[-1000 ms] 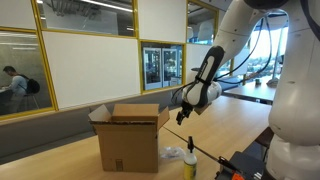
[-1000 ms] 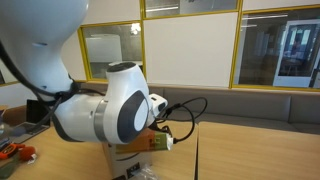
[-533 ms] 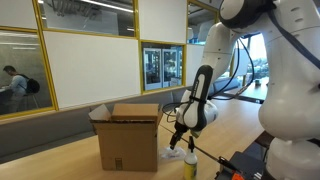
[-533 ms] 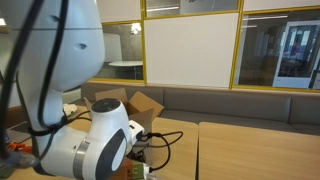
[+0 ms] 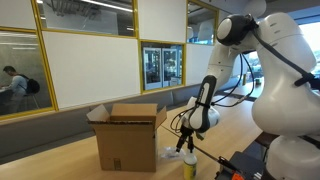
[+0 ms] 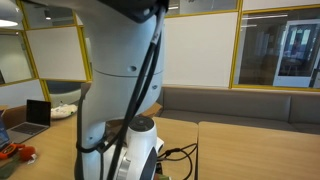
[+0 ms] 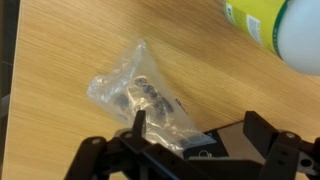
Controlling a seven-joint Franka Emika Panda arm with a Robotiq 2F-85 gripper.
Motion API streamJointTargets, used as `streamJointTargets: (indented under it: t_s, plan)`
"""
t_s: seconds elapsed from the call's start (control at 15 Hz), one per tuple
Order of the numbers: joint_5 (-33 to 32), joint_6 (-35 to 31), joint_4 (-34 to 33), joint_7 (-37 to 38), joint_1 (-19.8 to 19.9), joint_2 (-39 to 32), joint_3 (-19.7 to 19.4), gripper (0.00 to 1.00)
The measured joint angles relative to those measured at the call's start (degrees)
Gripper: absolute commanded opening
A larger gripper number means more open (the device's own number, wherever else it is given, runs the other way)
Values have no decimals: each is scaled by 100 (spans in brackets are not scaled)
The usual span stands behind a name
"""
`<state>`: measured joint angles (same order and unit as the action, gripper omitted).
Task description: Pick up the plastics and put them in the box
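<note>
The end effector (image 7: 198, 128) points down with its fingers spread wide apart, gripping nothing. Under it lie the plastics (image 7: 140, 92), a crumpled clear bag flat on the wooden tabletop (image 7: 60, 40); one finger overlaps the bag's near edge. A white and yellow bottle (image 7: 280, 25) stands near, far right. In an exterior view the open box (image 5: 128, 135) stands left of the end effector, with the plastics outside it.

The box (image 5: 128, 138) stands on the table (image 5: 235, 125). To its right, nearer the camera, stands a bottle (image 5: 190, 165). In the wrist view the plastics (image 7: 138, 98) lie flat on the tabletop, left of the bottle. The gripper (image 5: 183, 145) hangs over them, between box and bottle.
</note>
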<state>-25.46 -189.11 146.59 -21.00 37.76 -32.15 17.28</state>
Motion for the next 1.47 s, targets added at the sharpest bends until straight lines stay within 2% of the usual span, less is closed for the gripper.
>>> streamJointTargets:
  t_s: [1.0, 1.47]
  plan:
    - [-70, 710, -1231, -1248, 679, -1220, 436, 100]
    - [-24, 1267, -2090, -2029, 807, -1795, 528, 100]
